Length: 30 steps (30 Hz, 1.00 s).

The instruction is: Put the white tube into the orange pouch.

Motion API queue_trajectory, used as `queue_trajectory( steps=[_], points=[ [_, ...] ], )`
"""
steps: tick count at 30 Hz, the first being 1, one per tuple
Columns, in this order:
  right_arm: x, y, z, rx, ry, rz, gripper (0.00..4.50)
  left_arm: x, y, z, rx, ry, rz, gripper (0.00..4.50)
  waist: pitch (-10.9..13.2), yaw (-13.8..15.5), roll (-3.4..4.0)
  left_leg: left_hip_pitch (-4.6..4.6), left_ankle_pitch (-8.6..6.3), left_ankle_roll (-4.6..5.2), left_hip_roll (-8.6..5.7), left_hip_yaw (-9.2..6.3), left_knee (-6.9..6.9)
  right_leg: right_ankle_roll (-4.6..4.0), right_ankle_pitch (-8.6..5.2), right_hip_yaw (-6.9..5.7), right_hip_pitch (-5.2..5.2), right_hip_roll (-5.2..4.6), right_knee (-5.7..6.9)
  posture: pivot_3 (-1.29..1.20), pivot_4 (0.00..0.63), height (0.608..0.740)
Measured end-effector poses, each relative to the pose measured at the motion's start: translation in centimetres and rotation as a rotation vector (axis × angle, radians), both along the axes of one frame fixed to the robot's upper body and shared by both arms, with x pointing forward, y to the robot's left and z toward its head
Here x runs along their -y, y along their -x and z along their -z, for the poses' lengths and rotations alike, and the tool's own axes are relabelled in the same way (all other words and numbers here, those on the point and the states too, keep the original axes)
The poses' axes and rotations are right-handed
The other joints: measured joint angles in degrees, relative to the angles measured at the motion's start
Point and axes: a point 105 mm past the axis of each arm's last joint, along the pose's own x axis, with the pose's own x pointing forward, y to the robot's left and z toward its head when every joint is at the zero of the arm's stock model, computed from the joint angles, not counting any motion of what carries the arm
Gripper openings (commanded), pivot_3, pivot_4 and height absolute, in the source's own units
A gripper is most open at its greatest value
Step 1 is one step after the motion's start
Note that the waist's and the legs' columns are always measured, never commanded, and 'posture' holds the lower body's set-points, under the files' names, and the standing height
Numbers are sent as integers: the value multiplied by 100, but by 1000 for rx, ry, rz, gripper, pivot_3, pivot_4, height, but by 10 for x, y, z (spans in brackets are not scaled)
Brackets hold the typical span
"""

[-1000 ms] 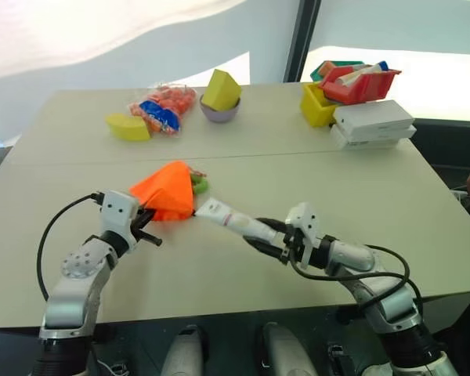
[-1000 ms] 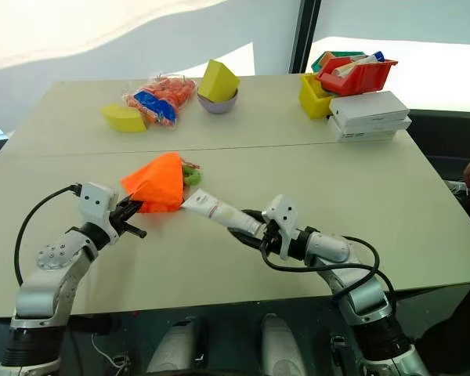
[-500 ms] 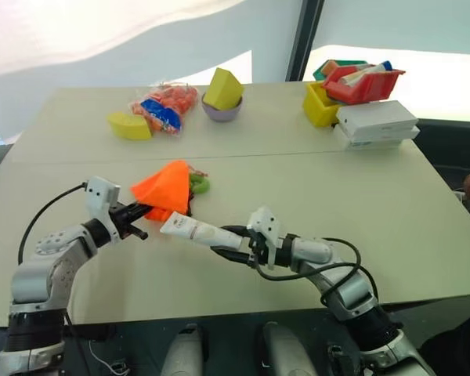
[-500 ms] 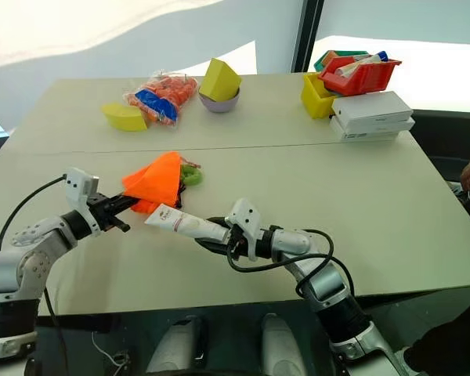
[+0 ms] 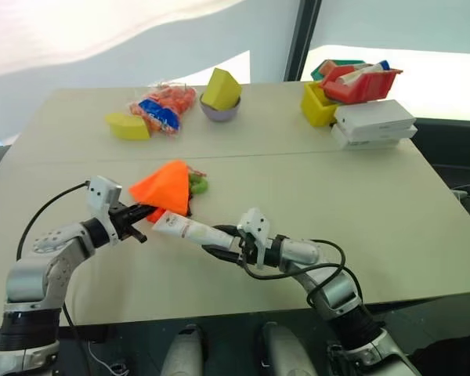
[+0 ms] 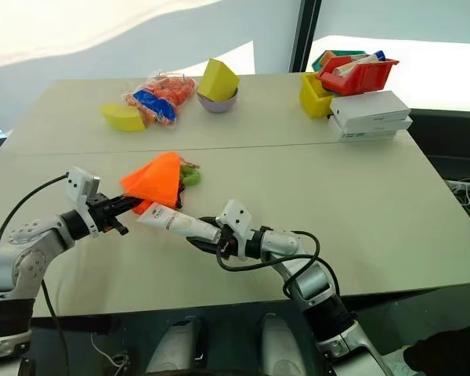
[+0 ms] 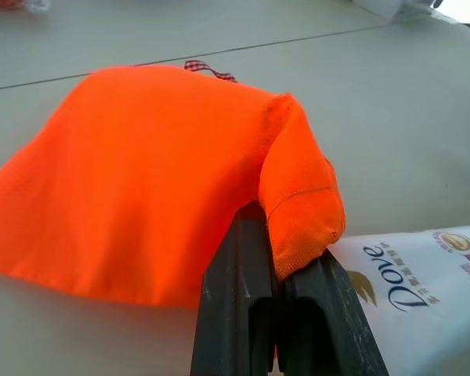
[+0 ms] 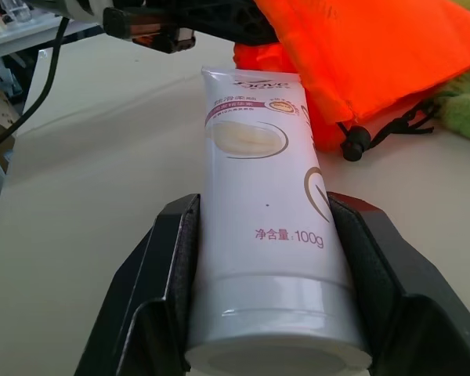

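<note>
Orange pouch (image 5: 167, 190) bright orange; white tube (image 8: 265, 235) white, reddish print; pincer fingers (image 7: 243, 313) black.

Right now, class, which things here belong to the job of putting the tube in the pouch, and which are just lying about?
In the job: white tube, orange pouch, left gripper, right gripper.

Lying about: bag of orange pieces, yellow wedge, bowl, bins, white boxes.

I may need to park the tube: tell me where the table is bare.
Bare: the near right of the table, right of the right gripper, and the near left edge. Crowded: the far edge, from the yellow wedge to the white boxes, and around the orange pouch.
</note>
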Motion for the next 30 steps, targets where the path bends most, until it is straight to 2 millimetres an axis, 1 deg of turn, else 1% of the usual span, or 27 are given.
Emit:
queue_trajectory(
  steps=[5,8,11,18,23,30],
  points=[
    [11,-8,-1,6,-30,84,1840,2,6,5,-5,-41,14,0,0,0,0,0,0,0,0,0,-1,0,0,1,-1,-1,0,0,150,740],
    [12,-12,-4,4,-54,127,1840,7,8,6,3,-70,42,0,0,-2,0,0,0,0,0,0,-1,-1,0,0,-1,-1,0,0,150,740],
    [13,-14,-3,10,-43,147,1840,12,9,6,7,-87,62,0,0,-5,1,0,0,0,1,1,-2,-1,0,1,-2,-1,-1,0,150,740],
    [6,-14,0,38,11,158,1840,27,10,13,1,-129,116,0,0,-6,0,0,0,0,0,1,-4,-1,0,1,-4,-1,-1,0,150,740],
    [2,-15,-2,38,-4,168,1840,34,12,12,11,-140,140,0,0,-6,0,0,0,0,0,1,-5,-1,0,1,-3,-1,-1,0,150,740],
    [-3,-21,-2,36,-3,192,1840,35,11,14,10,-152,127,0,0,-12,0,0,0,0,0,0,-4,-1,0,0,-4,1,0,0,150,740]
  ],
)
